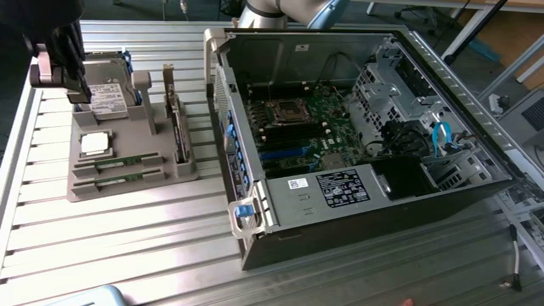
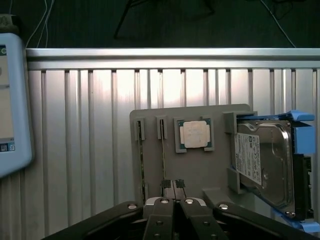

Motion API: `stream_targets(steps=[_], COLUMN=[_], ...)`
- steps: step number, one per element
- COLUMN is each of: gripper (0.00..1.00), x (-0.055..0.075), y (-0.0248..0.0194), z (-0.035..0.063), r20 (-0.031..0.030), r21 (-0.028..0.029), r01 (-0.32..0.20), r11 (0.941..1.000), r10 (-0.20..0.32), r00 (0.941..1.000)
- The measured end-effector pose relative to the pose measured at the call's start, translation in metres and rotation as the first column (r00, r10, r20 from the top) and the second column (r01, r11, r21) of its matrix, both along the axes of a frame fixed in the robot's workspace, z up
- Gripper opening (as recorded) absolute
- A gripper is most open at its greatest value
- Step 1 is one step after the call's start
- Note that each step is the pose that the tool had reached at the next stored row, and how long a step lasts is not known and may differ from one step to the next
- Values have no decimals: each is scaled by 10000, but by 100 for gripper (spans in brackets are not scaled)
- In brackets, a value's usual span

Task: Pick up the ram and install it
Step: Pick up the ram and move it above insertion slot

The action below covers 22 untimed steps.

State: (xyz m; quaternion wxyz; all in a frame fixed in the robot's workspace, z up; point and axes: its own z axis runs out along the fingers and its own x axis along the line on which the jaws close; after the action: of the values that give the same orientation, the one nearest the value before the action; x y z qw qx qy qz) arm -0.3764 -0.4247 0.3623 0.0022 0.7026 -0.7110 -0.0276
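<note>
The black two-fingered gripper (image 2: 173, 189) hung with its fingertips pressed together and nothing between them, above the far end of the grey moulded parts tray (image 1: 136, 143) on the exterior view's left. I judged this a travelling posture, since no stick had yet been taken. The ram was there as two long, thin green circuit-board sticks, the farther ram stick (image 1: 116, 161) and the nearer ram stick (image 1: 114, 181); each stood on edge in its own tray slot, presumably so its top edge could be pinched. The exterior view gave the destination, an open black computer case (image 1: 357, 236) with its green motherboard (image 1: 327, 121), to the right and close beside the tray. The wrist view gave the meeting fingertips, with the square silver processor chip (image 2: 194, 134) and the silver hard drive (image 2: 265, 160) beyond.
</note>
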Motion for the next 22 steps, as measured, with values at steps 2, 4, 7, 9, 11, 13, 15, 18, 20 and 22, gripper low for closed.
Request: stream_targets(steps=[2, 4, 7, 9, 11, 13, 15, 18, 20, 22], gripper=[10, 10, 10, 10, 10, 10, 10, 10, 10, 10], x=[4, 7, 9, 9, 9, 11, 21, 44, 66, 103], y=[-11, -42, -83, -92, -92, -93, -96, -103, -108, -110], z=[0, 0, 0, 0, 0, 0, 0, 0, 0, 1], r20=[0, -1, -1, -1, -1, -1, 0, -1, 0, -1], r21=[0, 0, 0, 0, 0, 0, 1, 0, 0, 0], r01=[0, 2, 1, 1, 2, 1, 0, 1, 1, 1], r11=[10000, 10000, 10000, 10000, 10000, 10000, 10000, 10000, 10000, 10000], r10=[0, -2, -1, -1, -2, -1, 0, -1, -1, -1], r00=[10000, 10000, 10000, 10000, 10000, 10000, 10000, 10000, 10000, 10000])
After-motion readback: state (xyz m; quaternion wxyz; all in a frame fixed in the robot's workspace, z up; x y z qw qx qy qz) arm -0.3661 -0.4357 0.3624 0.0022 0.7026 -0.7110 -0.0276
